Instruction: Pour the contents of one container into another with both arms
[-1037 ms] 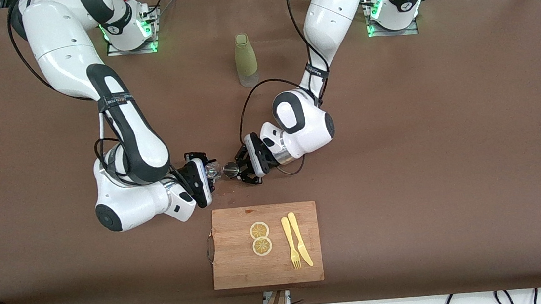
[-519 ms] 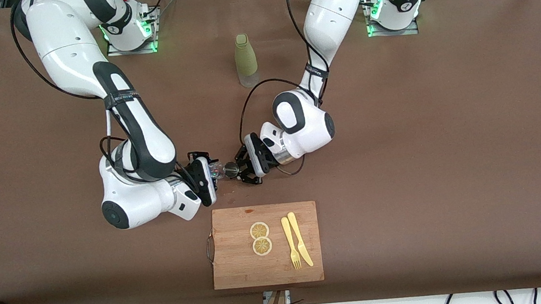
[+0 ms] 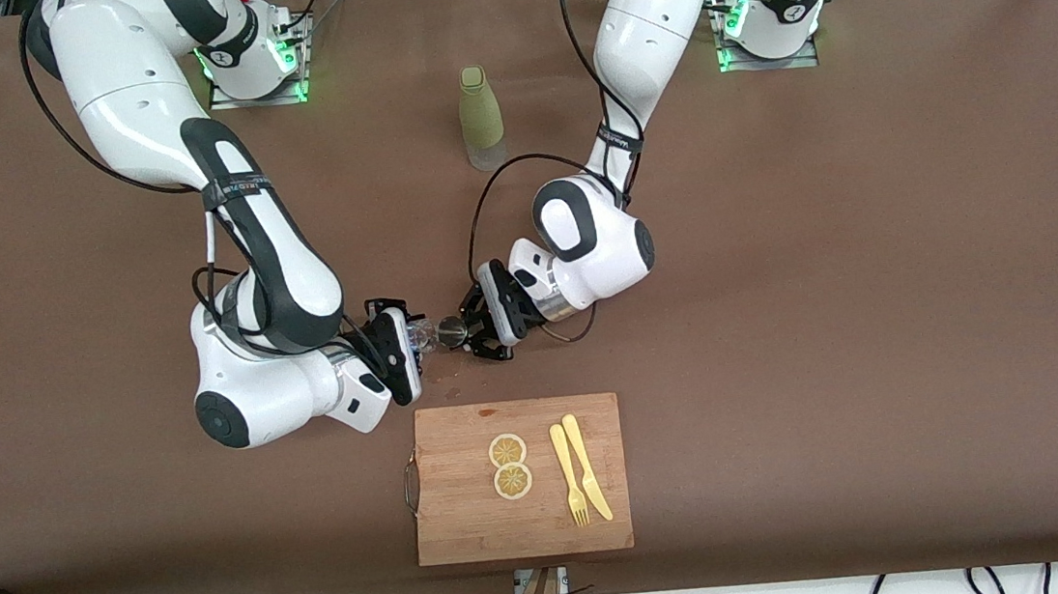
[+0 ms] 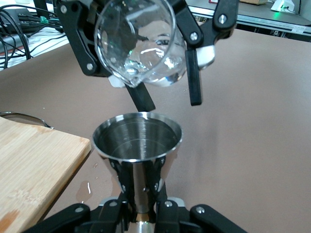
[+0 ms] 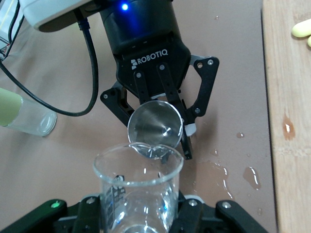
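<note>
Right arm [image 3: 245, 266] has swung its elbow slightly toward table center since the earlier frame; left arm [image 3: 597, 242] is unchanged. Both meet just above the table [image 3: 879, 302], over the spot just farther from the front camera than the cutting board [image 3: 520, 480]. Right gripper [image 3: 402, 341] is clamped on a clear glass beaker [image 4: 141, 46], tilted, spout over the cup. Left gripper [image 3: 479, 333] is clamped on the stem of a steel measuring cup [image 4: 137, 145], held upright under the beaker lip. Green bottle [image 3: 481, 119] stands between the two bases. Lemon slices [image 3: 510, 466], fork [image 3: 568, 478] and knife [image 3: 588, 471] lie on the board. Droplets [image 5: 250, 175] spot the table beside the board. Judgement: pour is mid-way; keep the spout centered over the cup rim, tilt slowly, hold the cup level to avoid more spill.
</note>
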Controlling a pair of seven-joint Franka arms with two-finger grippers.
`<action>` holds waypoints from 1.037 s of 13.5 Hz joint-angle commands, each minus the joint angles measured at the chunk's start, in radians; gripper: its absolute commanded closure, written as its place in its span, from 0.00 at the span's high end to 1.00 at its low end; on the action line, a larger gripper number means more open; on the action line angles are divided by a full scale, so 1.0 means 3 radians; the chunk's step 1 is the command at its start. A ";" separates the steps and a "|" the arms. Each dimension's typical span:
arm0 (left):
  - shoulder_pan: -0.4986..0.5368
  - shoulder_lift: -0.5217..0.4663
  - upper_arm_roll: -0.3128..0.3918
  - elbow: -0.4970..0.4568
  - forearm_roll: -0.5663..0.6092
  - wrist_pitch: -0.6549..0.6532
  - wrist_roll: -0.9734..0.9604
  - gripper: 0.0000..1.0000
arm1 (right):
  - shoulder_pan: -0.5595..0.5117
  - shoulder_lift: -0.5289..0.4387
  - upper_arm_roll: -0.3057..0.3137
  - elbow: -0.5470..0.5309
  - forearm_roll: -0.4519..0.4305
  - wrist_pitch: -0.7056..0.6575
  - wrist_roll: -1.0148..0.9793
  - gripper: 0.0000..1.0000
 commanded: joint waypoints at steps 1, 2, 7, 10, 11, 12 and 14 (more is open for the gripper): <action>-0.0041 0.0068 0.0066 0.0116 -0.0131 0.0036 0.0005 0.00 | 0.0022 -0.0066 0.0030 0.0000 -0.0109 -0.0034 0.0095 0.42; -0.0041 0.0073 0.0066 0.0116 -0.0131 0.0036 0.0011 0.00 | 0.0027 -0.0066 0.0030 0.0005 -0.0130 -0.0034 0.0101 0.42; -0.0041 0.0068 0.0066 0.0116 -0.0131 0.0036 0.0021 0.00 | 0.0068 -0.0076 0.0030 0.0005 -0.0206 -0.0039 0.0192 0.41; -0.0041 0.0073 0.0066 0.0116 -0.0131 0.0031 0.0021 0.00 | 0.0088 -0.0076 0.0035 0.0031 -0.0258 -0.0039 0.0234 0.41; -0.0041 0.0073 0.0066 0.0116 -0.0131 0.0031 0.0021 0.00 | 0.0088 -0.0076 0.0035 0.0031 -0.0278 -0.0044 0.0234 0.41; -0.0041 0.0073 0.0066 0.0116 -0.0131 0.0031 0.0021 0.00 | 0.0088 -0.0076 0.0035 0.0031 -0.0299 -0.0044 0.0244 0.41; -0.0041 0.0073 0.0066 0.0116 -0.0131 0.0031 0.0021 0.00 | 0.0088 -0.0086 0.0035 0.0031 -0.0354 -0.0054 0.0305 0.41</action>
